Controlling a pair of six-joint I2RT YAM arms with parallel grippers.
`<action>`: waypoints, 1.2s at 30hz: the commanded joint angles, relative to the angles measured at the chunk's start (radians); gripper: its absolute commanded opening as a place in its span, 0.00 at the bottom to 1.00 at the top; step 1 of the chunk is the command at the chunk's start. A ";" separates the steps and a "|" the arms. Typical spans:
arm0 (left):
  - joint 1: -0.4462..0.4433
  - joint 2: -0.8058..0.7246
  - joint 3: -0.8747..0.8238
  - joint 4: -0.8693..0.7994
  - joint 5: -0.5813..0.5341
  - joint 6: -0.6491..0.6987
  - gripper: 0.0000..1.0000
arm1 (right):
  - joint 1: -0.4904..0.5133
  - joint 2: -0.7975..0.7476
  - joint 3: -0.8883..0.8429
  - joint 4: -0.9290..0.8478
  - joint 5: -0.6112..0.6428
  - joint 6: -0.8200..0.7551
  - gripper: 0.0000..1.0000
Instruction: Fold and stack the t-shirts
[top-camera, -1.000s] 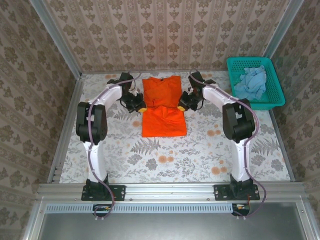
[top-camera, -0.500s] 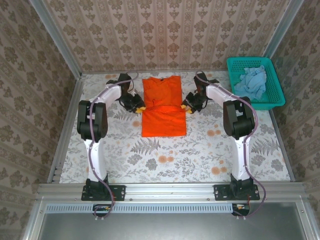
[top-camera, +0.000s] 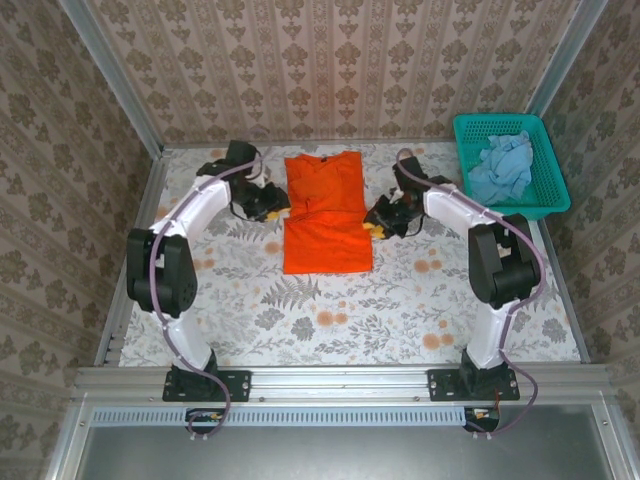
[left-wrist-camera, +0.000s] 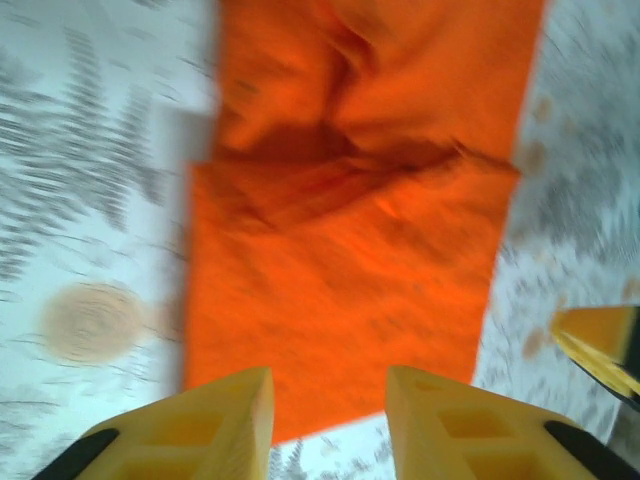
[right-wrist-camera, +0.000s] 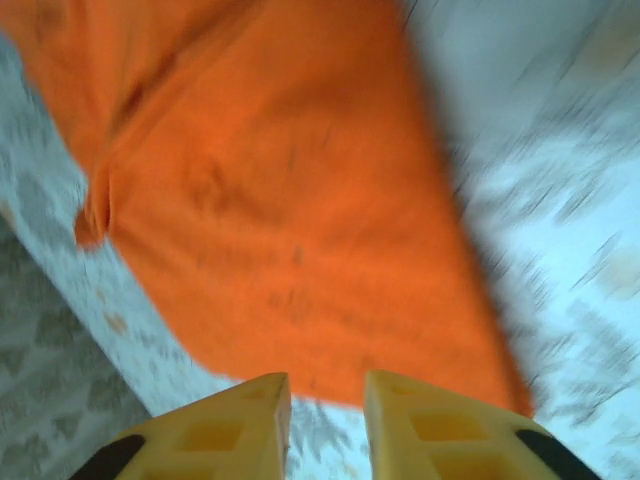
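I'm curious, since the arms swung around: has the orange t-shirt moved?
No. The orange t-shirt lies where it did, judged against the teal basket.

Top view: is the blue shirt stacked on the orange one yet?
No, the blue shirt lies crumpled in the teal basket, apart from the orange shirt on the table.

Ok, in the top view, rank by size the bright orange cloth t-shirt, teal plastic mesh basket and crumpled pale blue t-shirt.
About alike, too close to rank: the bright orange t-shirt and the teal mesh basket.
Clearly smallest: the pale blue t-shirt, crumpled in the basket.
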 joint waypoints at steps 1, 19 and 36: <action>-0.084 0.031 -0.096 -0.004 0.097 0.082 0.32 | 0.084 -0.019 -0.099 0.034 -0.043 0.022 0.23; -0.114 -0.042 -0.516 0.041 -0.017 0.129 0.32 | 0.155 -0.115 -0.521 0.143 0.069 0.060 0.16; -0.153 -0.071 -0.230 0.059 0.147 0.111 0.36 | 0.102 -0.273 -0.352 0.218 0.178 0.201 0.25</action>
